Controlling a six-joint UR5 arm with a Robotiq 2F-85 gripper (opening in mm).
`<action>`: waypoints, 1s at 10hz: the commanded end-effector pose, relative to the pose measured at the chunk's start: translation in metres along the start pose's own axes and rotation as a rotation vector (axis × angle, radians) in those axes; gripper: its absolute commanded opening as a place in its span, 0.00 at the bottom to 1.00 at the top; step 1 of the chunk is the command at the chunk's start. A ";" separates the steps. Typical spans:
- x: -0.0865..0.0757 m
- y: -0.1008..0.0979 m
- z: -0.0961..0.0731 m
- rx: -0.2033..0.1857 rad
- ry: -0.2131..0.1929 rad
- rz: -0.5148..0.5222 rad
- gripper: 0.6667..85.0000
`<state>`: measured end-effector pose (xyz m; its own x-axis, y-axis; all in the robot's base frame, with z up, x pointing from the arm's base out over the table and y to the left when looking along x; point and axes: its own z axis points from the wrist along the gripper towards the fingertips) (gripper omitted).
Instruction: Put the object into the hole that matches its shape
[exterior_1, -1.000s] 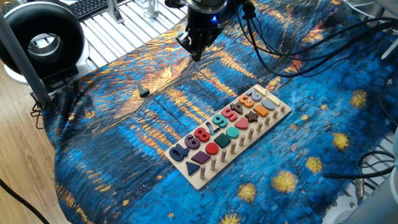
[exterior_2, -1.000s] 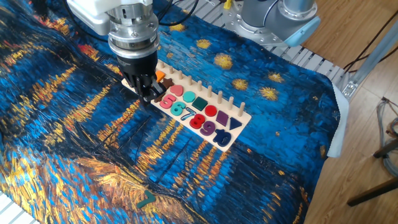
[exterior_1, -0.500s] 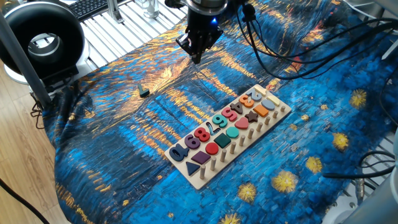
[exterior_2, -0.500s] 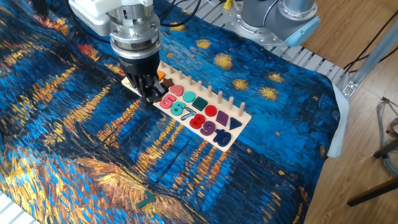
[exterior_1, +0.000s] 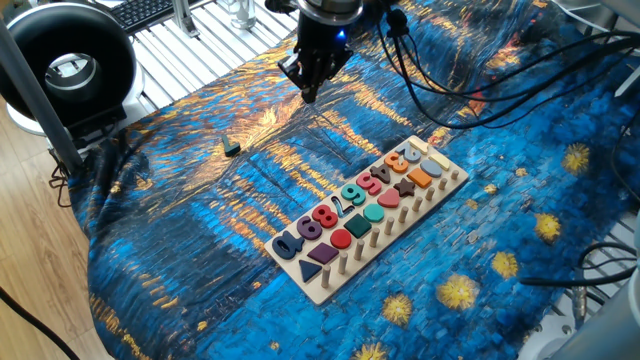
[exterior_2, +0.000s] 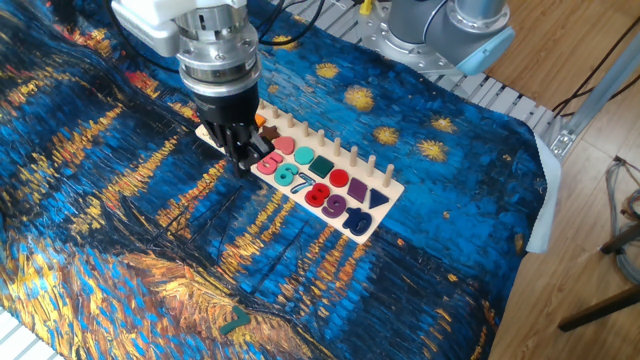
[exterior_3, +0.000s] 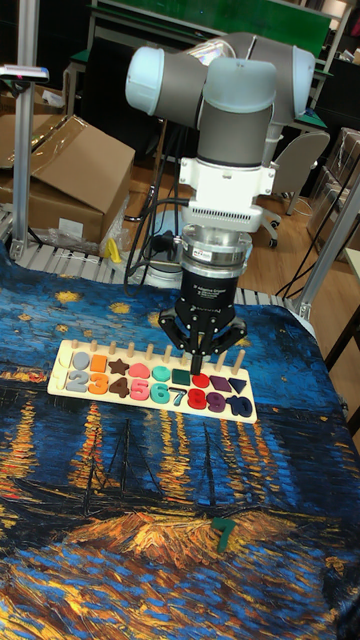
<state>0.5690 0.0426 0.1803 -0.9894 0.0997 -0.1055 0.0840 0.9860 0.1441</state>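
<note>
Pincer (exterior_3: 202, 368) is hanging above the tabletop (exterior_1: 180, 230), fingers pressed together, gripping nothing. Number piece (exterior_3: 223, 534) is lying well apart from it on the cloth. Puzzle board (exterior_1: 450, 185) is sitting beyond, digit cut-out (exterior_1: 345, 203) showing pale.

The puzzle board (exterior_3: 60, 385) carried a row of coloured wooden numbers; in the tall fixed view they read 2, 3, 4, 5, 6, 8, 9 and 10 from left to right, with the first place at the left too pale to read. In one fixed view the 6, 8 and 9 could be made out. The gripper (exterior_3: 204, 358) body bore a small white label, its lettering too fine to read
</note>
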 end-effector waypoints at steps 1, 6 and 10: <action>0.006 0.000 -0.001 -0.004 0.025 -0.038 0.01; -0.020 0.030 0.029 -0.025 0.043 -0.103 0.17; -0.046 0.052 0.083 -0.007 0.042 -0.150 0.32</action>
<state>0.6078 0.0821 0.1376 -0.9963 -0.0289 -0.0808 -0.0403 0.9889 0.1427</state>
